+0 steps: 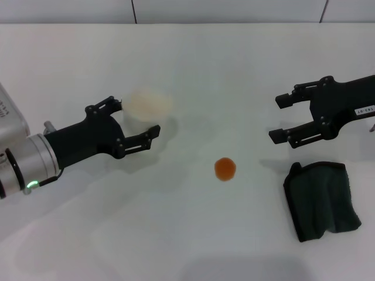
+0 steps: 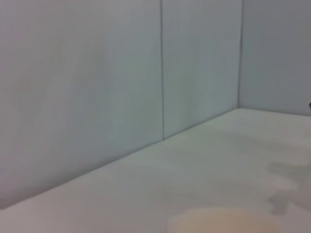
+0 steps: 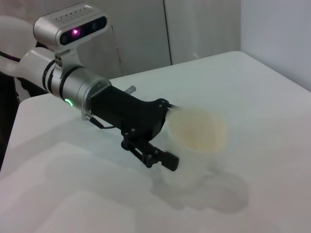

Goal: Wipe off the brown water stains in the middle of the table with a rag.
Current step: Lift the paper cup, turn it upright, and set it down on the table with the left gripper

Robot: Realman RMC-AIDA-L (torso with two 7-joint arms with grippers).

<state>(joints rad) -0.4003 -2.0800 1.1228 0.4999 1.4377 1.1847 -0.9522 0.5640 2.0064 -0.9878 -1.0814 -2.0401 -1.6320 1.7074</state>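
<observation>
- Landmark for everything here is the brown water stain (image 1: pixel 225 168), 1 small orange-brown blot sitting on the glossy white table (image 1: pixel 193 234), roughly mid-surface.
- The rag (image 1: pixel 322 200) lies flat on the table off to the robot's right of the stain and a bit nearer the robot, well apart from it, and nothing is touching it.
- The right gripper (image 1: pixel 282 117) hangs on the rag's side of the stain, farther from the robot than the rag, jaws wide open and empty.
- The left gripper (image 1: pixel 139 122) sits on the opposite side of the stain, jaws spread wide around a white paper cup (image 1: pixel 150 104); whether the fingers actually press on the cup is hard to tell.
- The step in hand looks like letting go of the white cup. A good way to pick up the rag after that: the right gripper comes back toward the robot over the cloth, drops straight down, and pinches a thick fold rather than a rumpled edge, so it doesn't just drag the cloth.
- It should also keep clear of the stain until the rag is held.
- The right wrist view shows the left gripper (image 3: pixel 171 141) and the cup (image 3: pixel 197 141) with its pale cream inside, but no stain or rag.
- The left wrist view only gives wall, table and a sliver of cup rim (image 2: pixel 223 221).
- Only the head view has stain, rag and both grippers together.
</observation>
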